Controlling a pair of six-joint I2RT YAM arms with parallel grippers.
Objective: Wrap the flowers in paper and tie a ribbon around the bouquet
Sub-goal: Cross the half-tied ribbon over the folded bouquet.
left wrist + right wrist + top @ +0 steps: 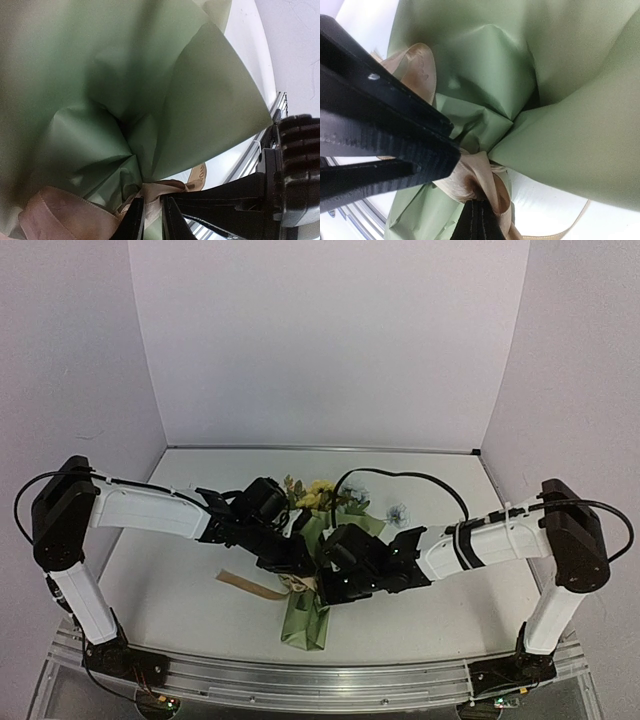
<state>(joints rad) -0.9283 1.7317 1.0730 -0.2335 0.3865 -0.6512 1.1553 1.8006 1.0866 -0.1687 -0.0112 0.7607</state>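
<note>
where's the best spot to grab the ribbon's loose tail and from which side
Grip the ribbon midway along its free tail, which lies flat on the table left of the bouquet. Come from above on the left, fingers across its narrow width; the knot end is bunched and crowded.

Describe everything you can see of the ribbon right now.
The ribbon is a narrow, glossy tan fabric strip, cinched around the pinched waist of the olive-green paper cone. In the right wrist view it bunches into a knot-like gather with one open loop beside it. A loose tail lies flat on the table, trailing left in the top view. Both grippers pinch it at the gather: the left gripper and the right gripper, jaws closed on the fabric.
</note>
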